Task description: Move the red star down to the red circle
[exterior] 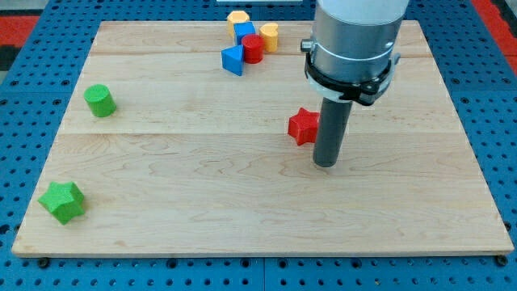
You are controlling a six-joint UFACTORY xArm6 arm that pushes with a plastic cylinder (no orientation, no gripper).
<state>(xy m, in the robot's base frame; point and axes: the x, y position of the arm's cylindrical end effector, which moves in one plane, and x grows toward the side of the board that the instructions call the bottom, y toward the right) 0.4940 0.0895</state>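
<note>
The red star [303, 126] lies on the wooden board [202, 194], right of centre. My tip [325, 164] rests on the board just to the star's lower right, the rod standing right beside the star's right edge. The red circle [253, 48] sits near the view's top, in a cluster of blocks up and left of the star.
Around the red circle are a blue triangle [233, 60], a blue cube [244, 32], a yellow hexagon [237, 17] and a yellow heart [269, 36]. A green cylinder [100, 100] lies at the view's left and a green star [63, 200] at the lower left.
</note>
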